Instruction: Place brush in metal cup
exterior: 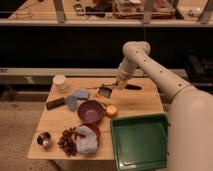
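Observation:
The brush (106, 91) is at the wooden table (140, 102), near its far edge, its squarish head to the left and its slim black handle pointing right. My gripper (120, 84) hangs down from the pale arm at the handle, just right of the head. I cannot tell whether it touches the brush. The metal cup (44, 140), small and shiny, stands at the table's front left corner, far from the gripper.
A purple bowl (91, 111) sits mid-table with an orange fruit (111, 111) beside it. A green tray (139, 142) fills the front right. A white cup (60, 81), a black bar (55, 103), blue items (80, 94) and a bowl with a cloth (88, 140) stand to the left.

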`<state>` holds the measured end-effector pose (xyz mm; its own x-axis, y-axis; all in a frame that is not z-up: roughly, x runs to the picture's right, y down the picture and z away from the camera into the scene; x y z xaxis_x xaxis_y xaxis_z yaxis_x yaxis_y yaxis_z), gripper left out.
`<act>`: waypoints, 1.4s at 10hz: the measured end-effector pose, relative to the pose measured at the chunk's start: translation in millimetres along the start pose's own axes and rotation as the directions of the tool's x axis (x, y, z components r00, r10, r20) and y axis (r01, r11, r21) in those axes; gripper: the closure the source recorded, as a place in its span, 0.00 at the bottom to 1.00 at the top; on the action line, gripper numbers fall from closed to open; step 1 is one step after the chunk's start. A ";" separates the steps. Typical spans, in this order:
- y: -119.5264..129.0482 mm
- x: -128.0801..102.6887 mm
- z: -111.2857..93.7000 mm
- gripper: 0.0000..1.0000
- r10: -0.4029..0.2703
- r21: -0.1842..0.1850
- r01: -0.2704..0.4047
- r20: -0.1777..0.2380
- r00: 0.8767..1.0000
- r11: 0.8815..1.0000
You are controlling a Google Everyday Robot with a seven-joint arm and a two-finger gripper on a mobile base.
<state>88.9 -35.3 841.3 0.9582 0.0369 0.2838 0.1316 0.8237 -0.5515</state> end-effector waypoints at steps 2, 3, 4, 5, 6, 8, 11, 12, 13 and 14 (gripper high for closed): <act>-7.7 0.9 -15.8 1.00 0.007 0.016 -0.007 -0.015 1.000 1.000; -7.9 -1.0 -20.0 1.00 0.003 0.015 -0.002 -0.020 1.000 1.000; -6.6 -6.8 -22.8 1.00 -0.009 0.015 0.010 -0.019 1.000 1.000; -3.1 -13.7 -21.4 1.00 -0.027 0.011 0.027 -0.018 0.999 1.000; -1.3 -16.4 -21.6 1.00 -0.038 0.010 0.038 -0.016 0.999 0.999; -1.2 -16.0 -21.1 1.00 -0.042 0.008 0.042 -0.012 0.999 0.999; -1.2 -16.4 -21.0 1.00 -0.043 0.008 0.043 -0.011 0.999 0.999; -1.2 -16.0 -21.0 1.00 -0.042 0.008 0.042 -0.011 0.999 0.999; -1.3 -16.2 -21.2 1.00 -0.042 0.008 0.042 -0.011 0.999 0.999; -1.2 -16.0 -21.0 1.00 -0.042 0.008 0.042 -0.011 0.999 0.999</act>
<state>78.8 -48.8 821.0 0.9546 -0.0040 0.2978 0.1697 0.8291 -0.5328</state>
